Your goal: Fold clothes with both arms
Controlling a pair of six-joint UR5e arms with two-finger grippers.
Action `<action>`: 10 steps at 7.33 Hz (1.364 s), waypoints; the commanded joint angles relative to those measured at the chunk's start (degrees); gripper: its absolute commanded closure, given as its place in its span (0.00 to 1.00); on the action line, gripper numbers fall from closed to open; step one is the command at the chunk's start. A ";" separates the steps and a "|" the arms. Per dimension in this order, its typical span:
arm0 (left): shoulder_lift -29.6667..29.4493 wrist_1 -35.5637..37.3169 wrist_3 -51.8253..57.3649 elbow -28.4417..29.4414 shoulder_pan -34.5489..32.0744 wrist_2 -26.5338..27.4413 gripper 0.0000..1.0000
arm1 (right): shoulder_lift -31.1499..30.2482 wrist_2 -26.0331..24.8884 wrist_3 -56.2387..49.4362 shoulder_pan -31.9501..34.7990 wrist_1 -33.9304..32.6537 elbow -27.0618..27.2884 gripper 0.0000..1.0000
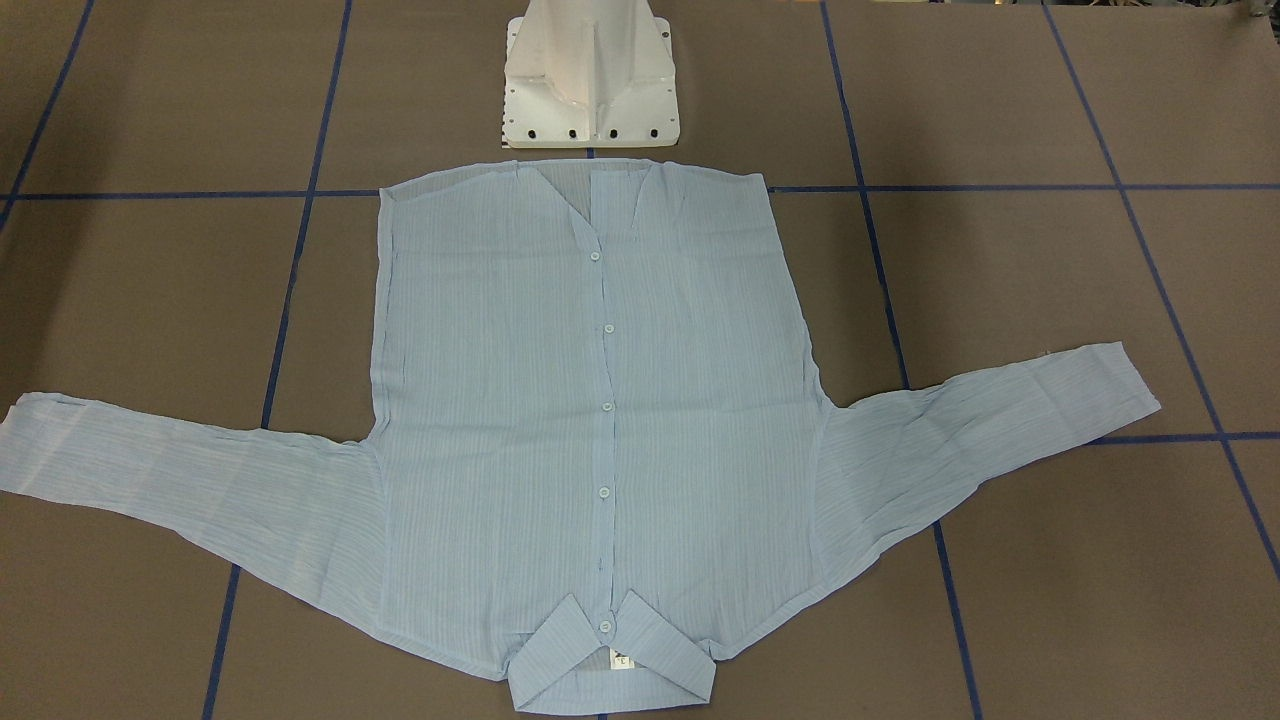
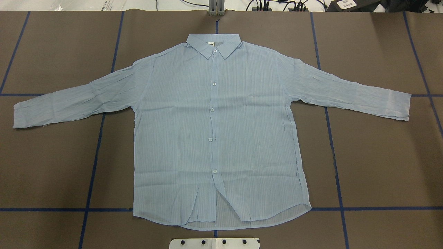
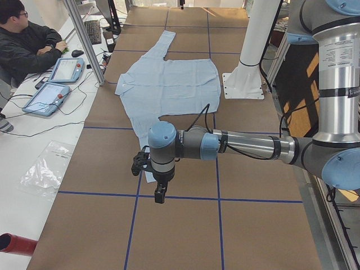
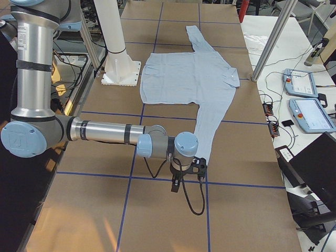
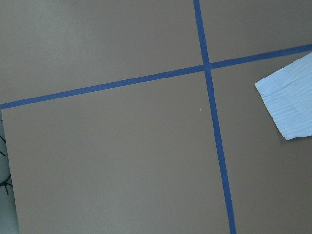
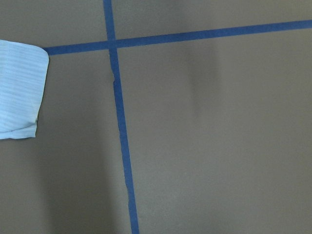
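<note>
light blue shirt (image 2: 214, 131) lies flat and face up, buttoned, at the centre of the brown table (image 2: 380, 155). its collar (image 2: 214, 43) is on the side away from the white pedestal (image 1: 590, 90), its hem is just beside the pedestal, and both sleeves are spread outward. left gripper (image 3: 159, 194) hangs over bare table near the left cuff (image 5: 292, 107), clear of the cloth. right gripper (image 4: 177, 185) hangs likewise near the right cuff (image 6: 19, 87). jaw state of either gripper: cannot tell.
</note>
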 commanded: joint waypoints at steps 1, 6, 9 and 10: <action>0.00 0.00 0.00 0.00 0.00 0.00 0.00 | 0.02 -0.09 0.01 -0.03 0.00 0.31 0.00; -0.09 0.00 -0.09 -0.17 0.00 0.00 0.00 | 0.11 -0.09 0.27 -0.03 0.09 0.40 0.00; -5.15 -0.44 -0.61 -1.05 0.09 0.00 0.00 | 2.65 0.44 0.54 -0.03 0.09 1.90 0.00; -7.01 -0.79 -0.18 -1.05 0.17 -0.09 0.00 | 3.79 0.53 0.62 -0.11 2.26 1.90 0.00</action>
